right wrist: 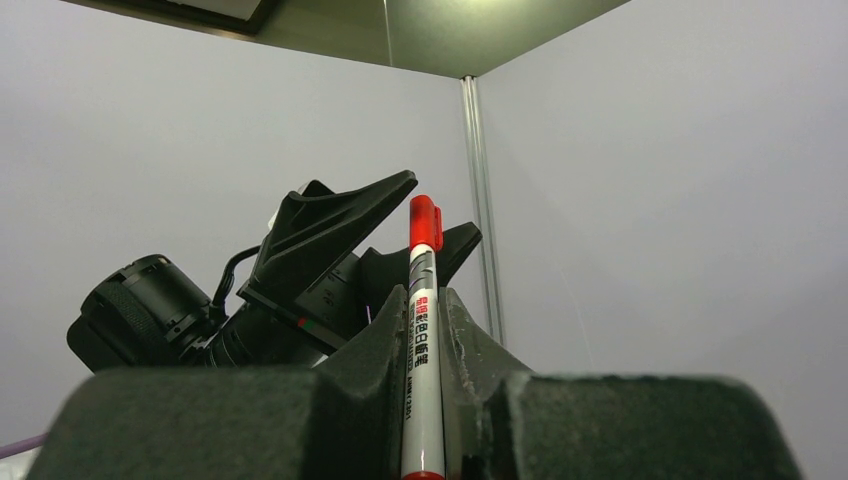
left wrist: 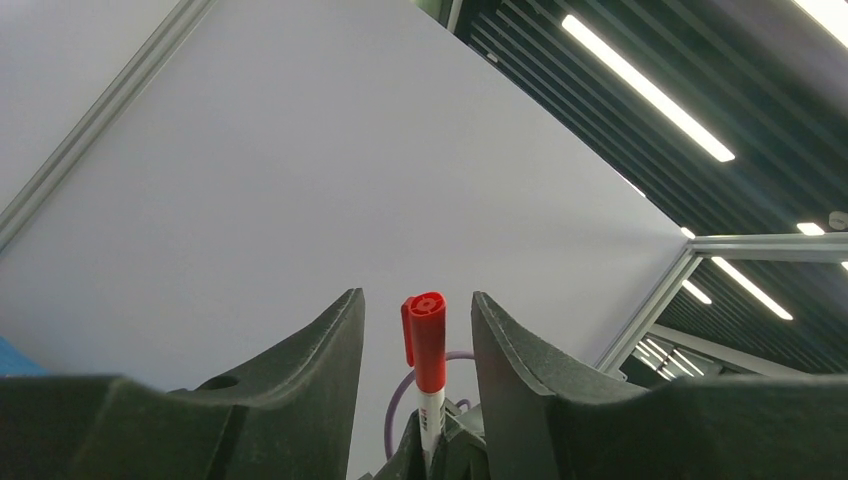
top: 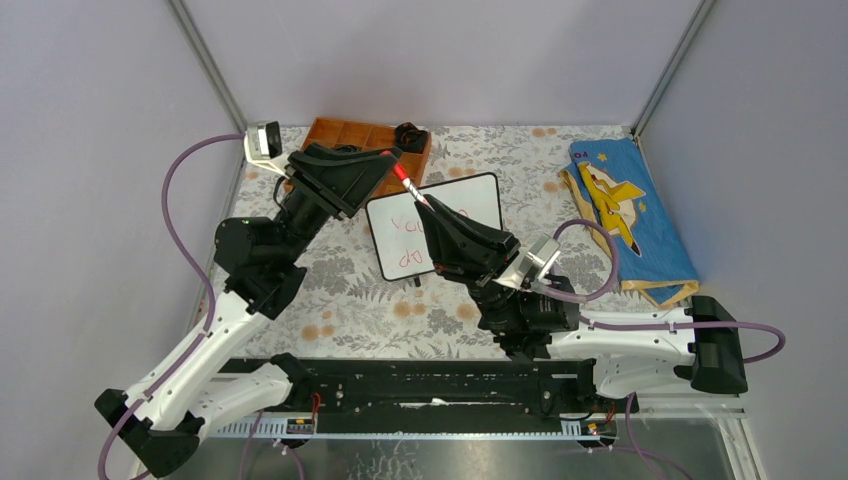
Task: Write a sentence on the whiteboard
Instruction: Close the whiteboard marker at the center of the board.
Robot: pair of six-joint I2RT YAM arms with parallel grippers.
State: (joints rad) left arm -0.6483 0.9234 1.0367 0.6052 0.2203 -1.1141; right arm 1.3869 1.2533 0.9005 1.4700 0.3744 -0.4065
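A small white rectangular whiteboard (top: 470, 200) with a thin black frame and rounded corners lies flat, slightly askew, on a table covered with a grey and orange floral cloth (top: 350, 310). The sentence (top: 408, 247), thin red handwriting in two lines, starts on the whiteboard's left half and runs into the right half; the right gripper covers part of it.

Above the whiteboard's left half, the matte black right gripper (right wrist: 425, 300) holds a slim white marker (right wrist: 424, 340) with printed lettering and a glossy red cap. Its two fingers are clamped narrowly on the barrel, with the capped end pointing away from its wrist, up and left past the whiteboard's far left corner.

The left arm reaches in from the whiteboard's left. The ribbed black fingers of the left gripper (left wrist: 417, 297) stand partly apart on either side of the red cap, with a gap showing on each side.

An orange wooden compartment tray (top: 340, 135) lies beyond the whiteboard's far left corner. A blue cloth with a yellow print (top: 640, 230) lies well to the whiteboard's right.
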